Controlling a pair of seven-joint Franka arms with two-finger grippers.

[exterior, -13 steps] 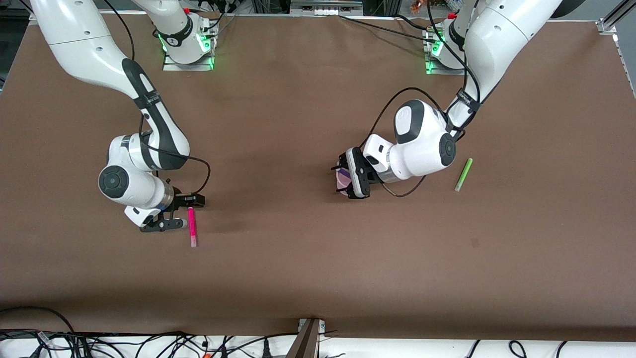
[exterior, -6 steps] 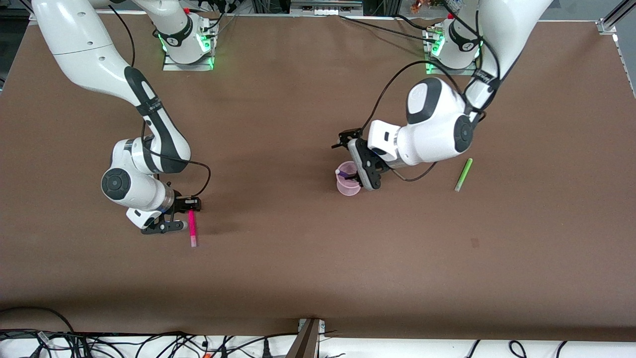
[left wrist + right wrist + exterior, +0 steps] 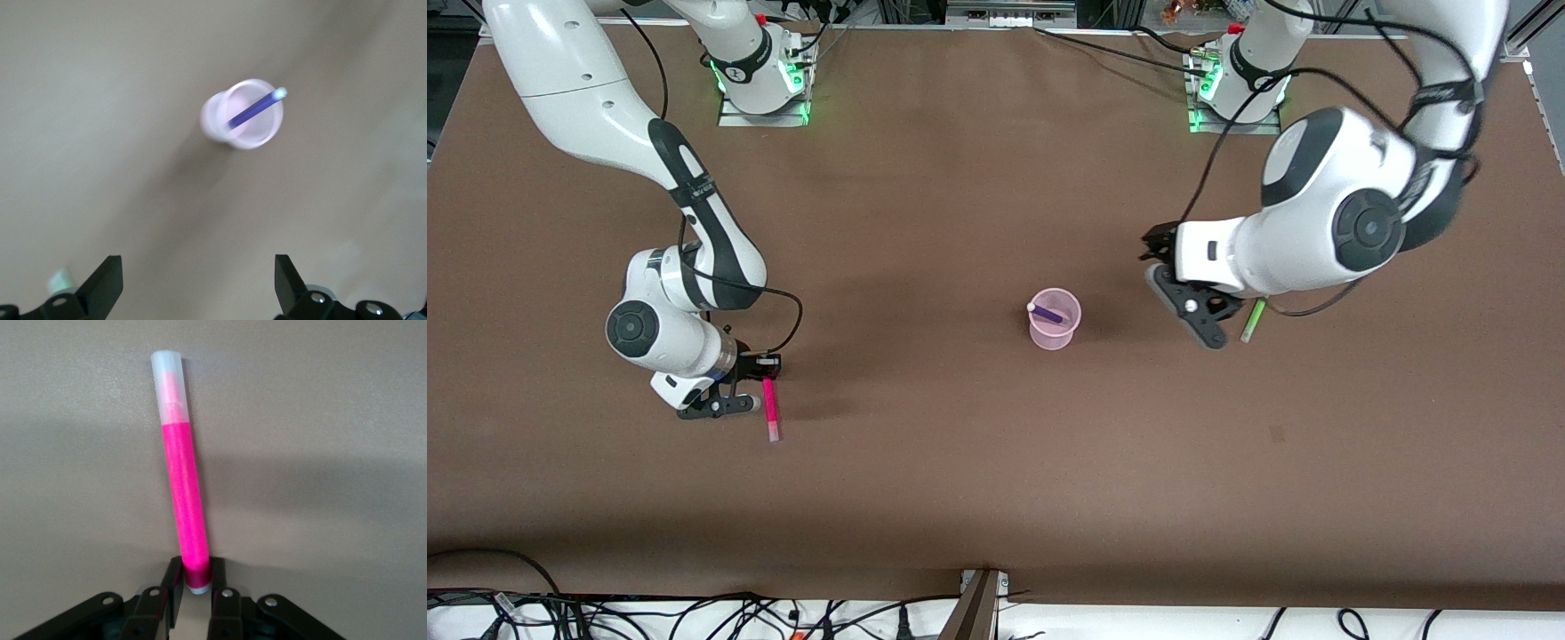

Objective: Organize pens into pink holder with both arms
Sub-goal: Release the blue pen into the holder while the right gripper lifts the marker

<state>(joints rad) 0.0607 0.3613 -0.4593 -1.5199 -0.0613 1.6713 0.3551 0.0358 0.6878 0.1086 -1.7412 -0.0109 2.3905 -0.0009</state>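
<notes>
Now my right gripper (image 3: 193, 587) pinches the magenta-pink pen (image 3: 770, 412) on the desk (image 3: 960, 462). My left gripper (image 3: 1183, 289), fingers spread, hangs beside the pink holder (image 3: 1054, 331) containing the purple-blue pen (image 3: 1048, 313).

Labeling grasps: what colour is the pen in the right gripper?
Magenta-pink pen with a pale cap; clearest in the right wrist view.

No text, label, brand or number can be read anywhere.

Robot lab: bolted arm bases (image 3: 760, 71), loose cables (image 3: 694, 613), brown table (image 3: 960, 178).
</notes>
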